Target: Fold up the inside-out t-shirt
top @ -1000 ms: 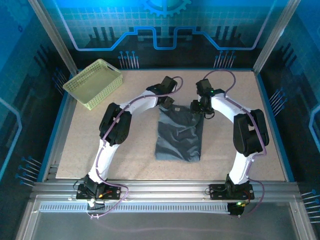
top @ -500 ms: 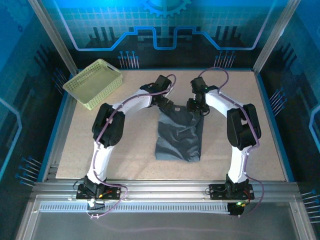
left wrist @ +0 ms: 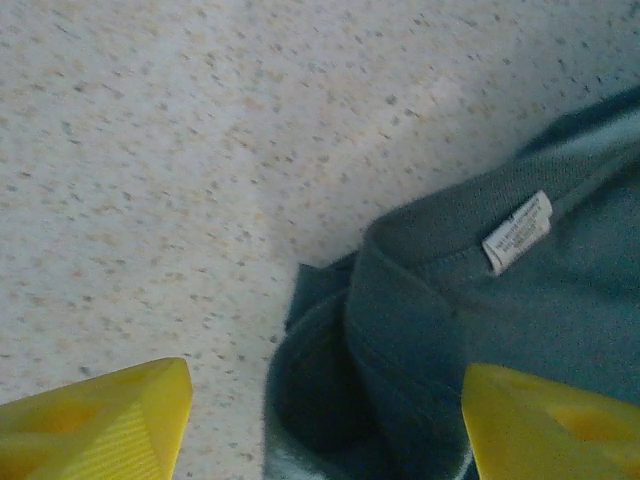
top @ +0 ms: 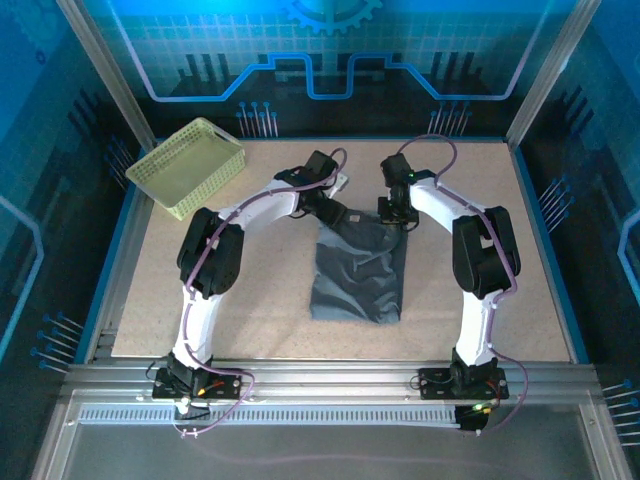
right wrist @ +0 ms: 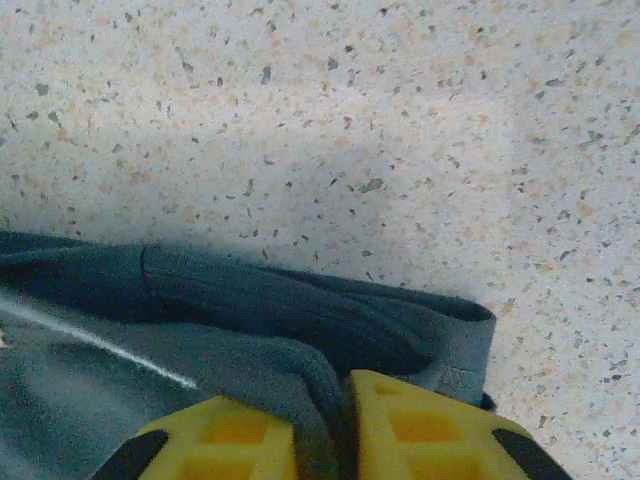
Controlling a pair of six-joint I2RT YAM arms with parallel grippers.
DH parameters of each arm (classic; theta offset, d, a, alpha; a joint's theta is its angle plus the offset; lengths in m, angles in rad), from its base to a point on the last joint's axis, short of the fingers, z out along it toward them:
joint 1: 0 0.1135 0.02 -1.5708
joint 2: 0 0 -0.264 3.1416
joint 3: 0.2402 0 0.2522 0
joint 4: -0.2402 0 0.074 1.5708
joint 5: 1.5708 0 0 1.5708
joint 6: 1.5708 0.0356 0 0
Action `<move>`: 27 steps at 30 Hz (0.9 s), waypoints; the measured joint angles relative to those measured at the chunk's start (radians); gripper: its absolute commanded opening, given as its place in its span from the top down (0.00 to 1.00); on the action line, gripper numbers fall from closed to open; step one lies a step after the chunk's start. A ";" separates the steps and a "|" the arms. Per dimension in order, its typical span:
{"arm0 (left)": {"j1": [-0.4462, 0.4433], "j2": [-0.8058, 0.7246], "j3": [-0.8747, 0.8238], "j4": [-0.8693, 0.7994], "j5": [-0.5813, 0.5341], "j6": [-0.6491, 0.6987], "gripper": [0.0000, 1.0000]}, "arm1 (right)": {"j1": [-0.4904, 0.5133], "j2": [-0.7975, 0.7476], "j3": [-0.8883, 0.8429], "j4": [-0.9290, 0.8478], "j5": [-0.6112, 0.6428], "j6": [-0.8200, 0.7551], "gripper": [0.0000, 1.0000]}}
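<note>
The dark slate-grey t-shirt [top: 360, 270] lies folded into a broad rectangle in the middle of the table, its far edge between the two arms. My left gripper [top: 347, 214] hovers at the shirt's far left corner; in the left wrist view its yellow fingers [left wrist: 120, 415] stand wide apart around the collar fold [left wrist: 420, 330], where a white label [left wrist: 517, 231] shows. My right gripper [top: 391, 213] is at the far right corner. In the right wrist view its yellow fingers [right wrist: 430, 435] are pinched on a ridge of the t-shirt [right wrist: 300, 330].
A pale yellow-green lattice basket [top: 187, 166] sits at the far left corner of the speckled table [top: 520, 226]. Blue frame rails border the table on the left and right sides.
The left gripper has shifted slightly toward the near edge of the shirt, and the right one has come lower onto its top right corner. The shirt itself has barely moved.
</note>
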 measured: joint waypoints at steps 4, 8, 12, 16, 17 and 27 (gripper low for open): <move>0.000 -0.011 -0.047 -0.003 0.050 0.001 0.21 | 0.000 0.000 0.003 -0.001 0.005 -0.003 0.85; 0.000 -0.011 -0.049 -0.005 0.055 0.001 0.31 | 0.000 0.000 0.004 -0.004 0.007 -0.003 0.89; 0.000 -0.011 -0.049 -0.002 0.029 -0.007 0.50 | 0.002 -0.001 0.004 -0.008 0.021 -0.002 0.92; 0.000 -0.011 -0.049 0.020 0.005 -0.035 0.70 | 0.005 -0.017 0.002 -0.011 0.031 -0.003 0.94; 0.000 -0.012 -0.050 0.033 0.001 -0.044 0.75 | 0.005 -0.028 -0.002 -0.011 0.034 -0.003 0.94; 0.001 -0.152 -0.227 0.233 0.065 -0.204 0.85 | 0.005 -0.250 -0.052 -0.038 0.090 0.001 0.95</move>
